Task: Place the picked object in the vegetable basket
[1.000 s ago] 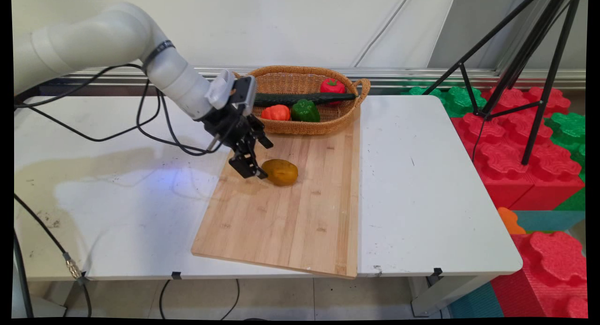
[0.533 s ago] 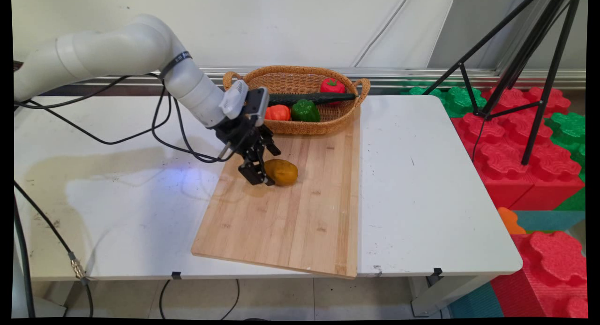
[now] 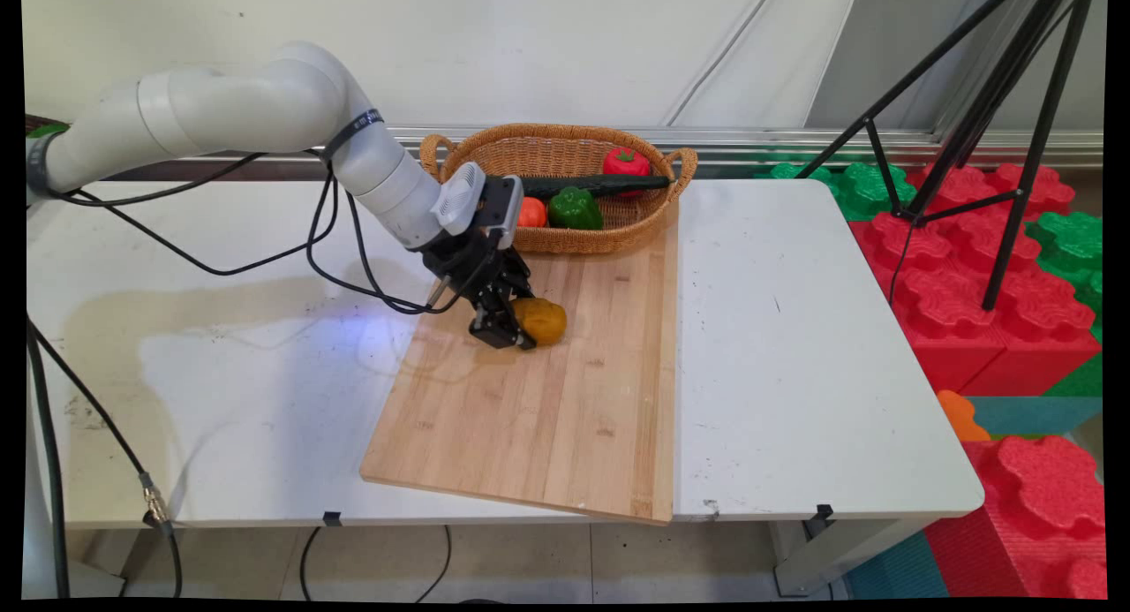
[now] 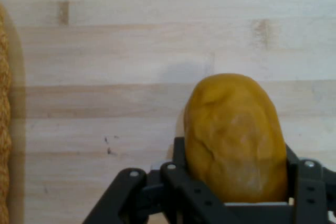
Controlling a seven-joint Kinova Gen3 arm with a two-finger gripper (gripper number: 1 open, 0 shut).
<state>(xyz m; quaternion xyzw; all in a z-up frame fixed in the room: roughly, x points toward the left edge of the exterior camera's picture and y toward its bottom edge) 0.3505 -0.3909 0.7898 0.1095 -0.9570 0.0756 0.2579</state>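
Note:
A yellow-brown potato (image 3: 545, 320) lies on the wooden cutting board (image 3: 565, 418), toward its far end. My black gripper (image 3: 515, 322) is down on the board and closed, with one finger on each side of the potato. In the hand view the potato (image 4: 234, 139) fills the gap between the two fingers (image 4: 178, 174), which stand close against its sides. The near finger hides the potato's left end in the main view.
A wicker basket (image 3: 658, 219) at the board's far end holds a red tomato (image 3: 626, 162), a green pepper (image 3: 575, 208), an orange vegetable (image 3: 531, 213) and a long dark cucumber (image 3: 600, 185). A black tripod (image 3: 980, 135) and red and green foam blocks (image 3: 971, 276) stand right of the table.
The arm has swung right and lowered, bringing the fingers from beside the potato to either side of it. The potato has shifted slightly right.

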